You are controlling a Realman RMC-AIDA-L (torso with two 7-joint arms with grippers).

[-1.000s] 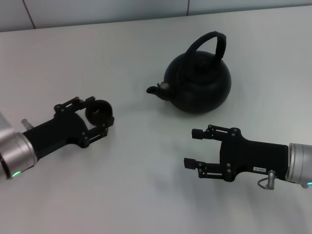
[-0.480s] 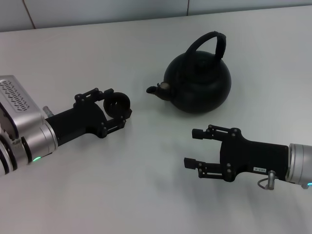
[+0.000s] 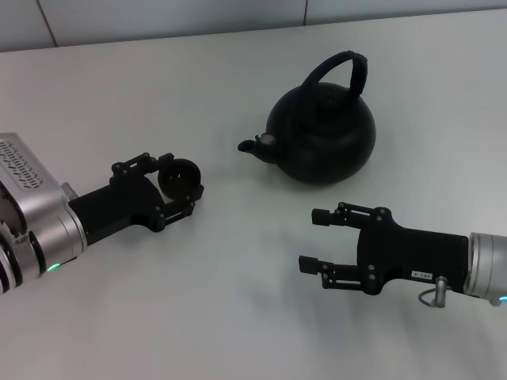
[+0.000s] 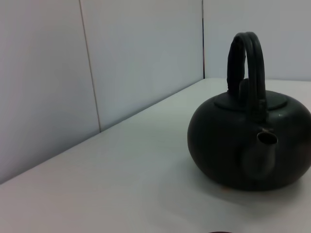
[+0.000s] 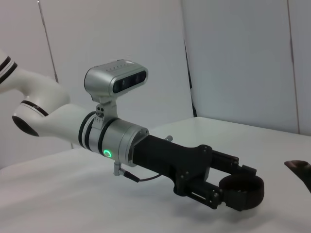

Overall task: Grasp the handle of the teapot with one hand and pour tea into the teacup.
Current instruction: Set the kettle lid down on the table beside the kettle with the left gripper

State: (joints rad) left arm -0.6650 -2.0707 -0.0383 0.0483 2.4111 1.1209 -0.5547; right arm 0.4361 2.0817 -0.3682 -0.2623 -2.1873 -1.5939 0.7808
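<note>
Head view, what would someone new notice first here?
Probably the big black teapot at the back of the white table, its arched handle upright and its spout towards the robot's left. Next, the left claw shut on the small teacup, and the right claw open near the teapot, holding nothing.

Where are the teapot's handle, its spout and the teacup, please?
handle (image 3: 342, 65): head view, top of the arch.
spout (image 3: 253, 146): head view, stubby tip.
teacup (image 3: 180, 176): head view, inside of the bowl, between the left pincer's fingers.
</note>
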